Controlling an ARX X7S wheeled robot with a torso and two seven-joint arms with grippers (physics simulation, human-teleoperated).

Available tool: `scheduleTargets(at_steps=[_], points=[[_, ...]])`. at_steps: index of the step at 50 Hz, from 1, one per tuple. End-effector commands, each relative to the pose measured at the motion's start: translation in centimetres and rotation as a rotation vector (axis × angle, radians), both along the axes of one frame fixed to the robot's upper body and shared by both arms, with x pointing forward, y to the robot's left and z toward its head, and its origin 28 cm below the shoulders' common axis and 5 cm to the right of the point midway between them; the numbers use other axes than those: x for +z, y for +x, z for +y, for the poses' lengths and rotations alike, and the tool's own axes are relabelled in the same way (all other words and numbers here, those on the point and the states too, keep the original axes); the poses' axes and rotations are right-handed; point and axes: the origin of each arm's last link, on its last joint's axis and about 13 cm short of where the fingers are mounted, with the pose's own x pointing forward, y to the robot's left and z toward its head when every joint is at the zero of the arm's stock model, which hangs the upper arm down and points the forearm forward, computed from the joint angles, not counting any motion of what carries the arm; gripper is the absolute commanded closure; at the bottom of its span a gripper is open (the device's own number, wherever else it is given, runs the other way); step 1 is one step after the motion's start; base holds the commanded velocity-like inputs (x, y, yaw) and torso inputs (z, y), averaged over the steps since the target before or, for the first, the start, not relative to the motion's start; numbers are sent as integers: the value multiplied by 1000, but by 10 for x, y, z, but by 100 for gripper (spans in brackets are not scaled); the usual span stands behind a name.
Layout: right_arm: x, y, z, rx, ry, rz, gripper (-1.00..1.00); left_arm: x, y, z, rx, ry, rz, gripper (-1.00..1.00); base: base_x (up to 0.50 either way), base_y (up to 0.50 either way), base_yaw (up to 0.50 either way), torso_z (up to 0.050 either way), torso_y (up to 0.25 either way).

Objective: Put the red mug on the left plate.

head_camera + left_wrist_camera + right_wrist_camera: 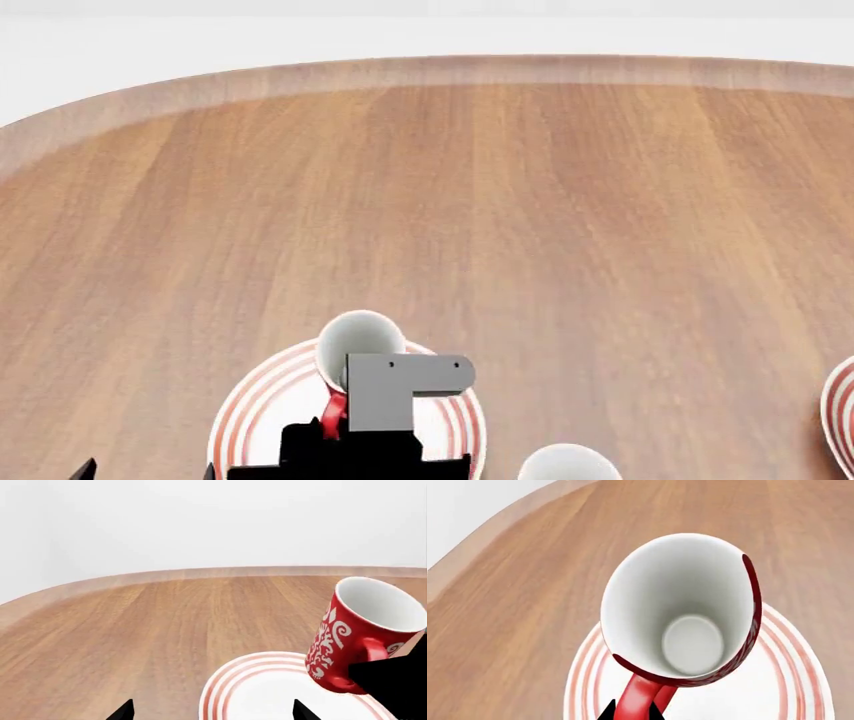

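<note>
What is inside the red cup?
Nothing: the red mug shows only its bare white inside down to the bottom. Under it is the left plate, partly covered by the mug.

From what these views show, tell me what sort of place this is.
Probably a simulated dining or kitchen tabletop set against a blank white backdrop. A broad wooden table with a rounded edge carries the red mug over the left plate, a red-ringed white plate, with another plate's rim at the side.
</note>
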Motion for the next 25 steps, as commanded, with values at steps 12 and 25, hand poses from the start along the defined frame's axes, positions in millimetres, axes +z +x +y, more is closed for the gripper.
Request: scheduleTargets(at_steps=[12, 25], points=[[-12, 17, 14, 40, -40, 45, 100, 0, -1, 0, -2, -2, -1, -100, 0, 0, 0, 0, 1], [-24, 19, 20, 52, -65, 58, 100, 0, 0, 0, -2, 0, -2, -100, 0, 0, 0, 0, 0]])
